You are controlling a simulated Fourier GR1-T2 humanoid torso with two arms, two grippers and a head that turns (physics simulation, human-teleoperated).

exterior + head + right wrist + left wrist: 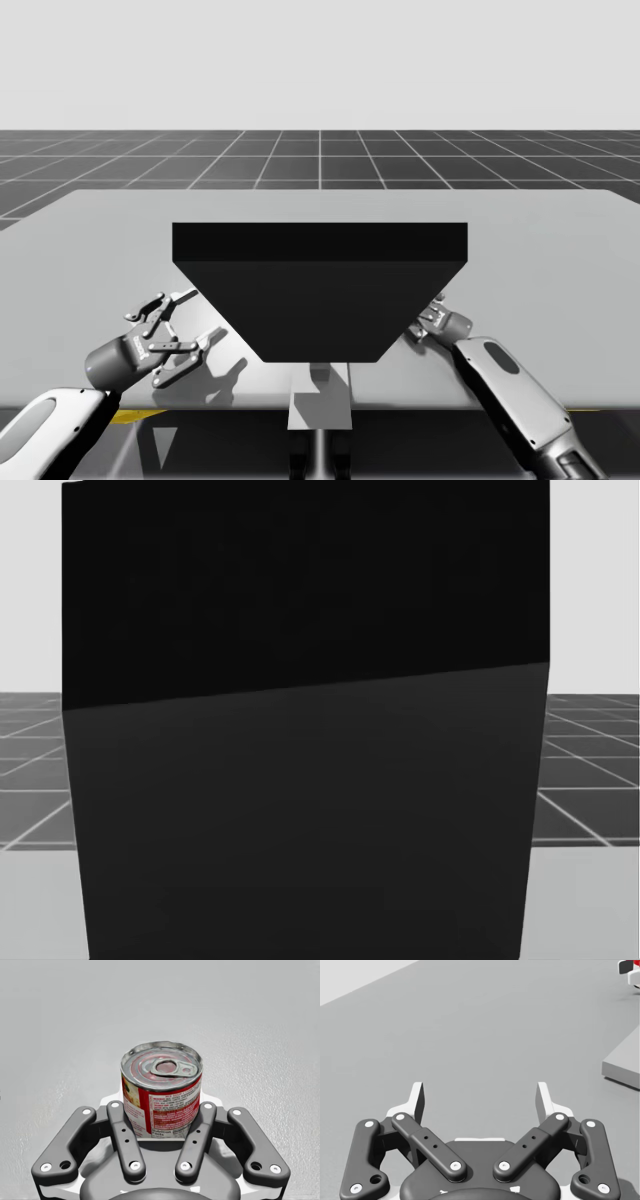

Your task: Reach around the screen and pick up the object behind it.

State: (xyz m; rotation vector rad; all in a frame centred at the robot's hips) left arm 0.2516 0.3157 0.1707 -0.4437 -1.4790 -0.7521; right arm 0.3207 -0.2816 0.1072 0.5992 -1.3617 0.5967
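Observation:
A black screen (320, 290) stands mid-table and blocks most of the head view (300, 730). In the right wrist view, a red-labelled can (162, 1085) with a silver pull-tab lid stands upright between the fingers of my right gripper (161, 1110), which is shut on its sides. From above, my right gripper (432, 316) reaches past the screen's right edge, its fingers hidden behind it. My left gripper (205, 316) hovers left of the screen, open and holding nothing. Bare table lies straight ahead of my left gripper (481, 1102) in its own view.
The grey table (100, 240) stretches wide on both sides of the screen. A grey post (320, 400) rises at the table's front edge below the screen. A grey slab edge (622, 1065) lies off to the side of my left gripper.

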